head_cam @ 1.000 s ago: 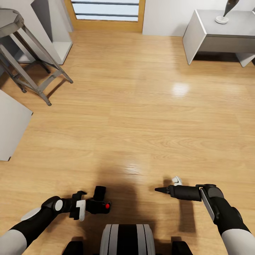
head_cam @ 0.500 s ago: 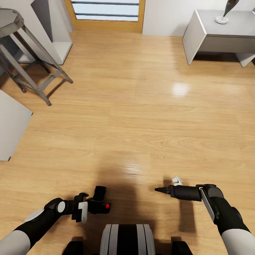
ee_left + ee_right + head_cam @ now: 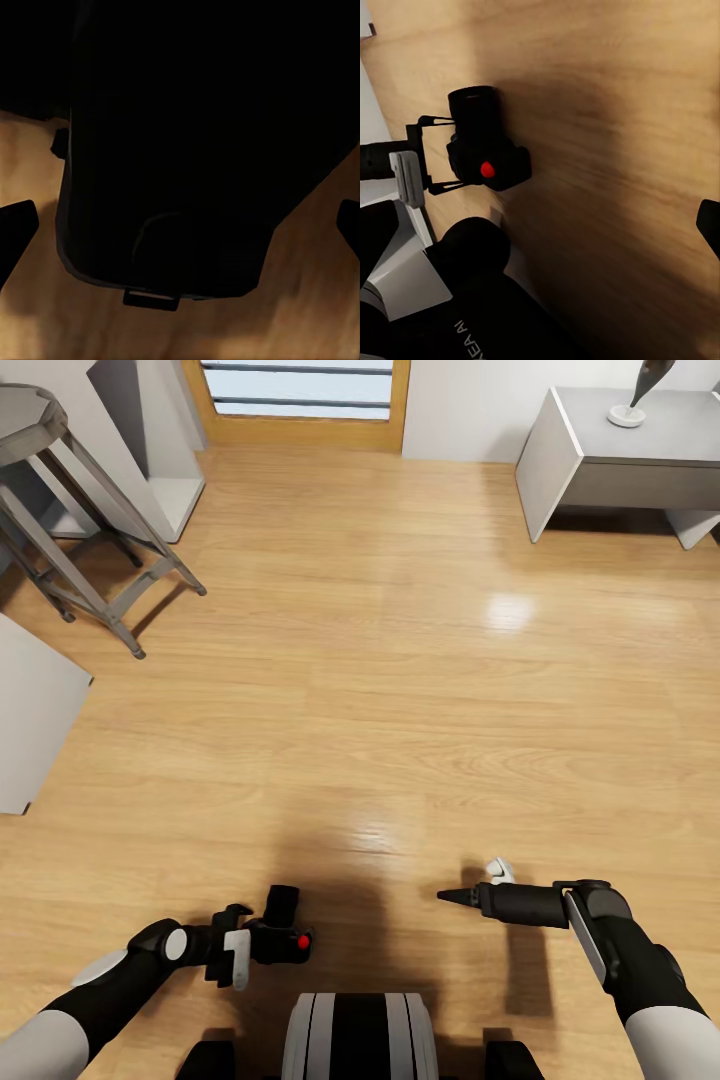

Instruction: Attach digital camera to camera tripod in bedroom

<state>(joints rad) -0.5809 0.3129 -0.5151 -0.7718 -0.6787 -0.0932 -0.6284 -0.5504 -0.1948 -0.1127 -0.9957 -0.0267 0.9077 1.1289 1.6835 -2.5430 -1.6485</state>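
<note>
One digital camera (image 3: 285,935), red dot up, is just ahead of your open left hand (image 3: 262,942), low in front of the robot's base (image 3: 358,1035) on the wood floor (image 3: 400,690). Its lens barrel points away from you. Your right hand (image 3: 470,887) hangs off to the camera's right; whether it's spread or closed, I can't tell. No tripod visible yet, and the left arm is still reaching for the camera.

The one piece of lettering that can be read is on the robot's black body (image 3: 487,322) in the right wrist view: white capitals "XEA AI", cut off at the picture's lower edge, part of a longer word. Nothing else carries legible text, numbers or signs; the red dot on the digital camera (image 3: 487,154) is a plain mark.
</note>
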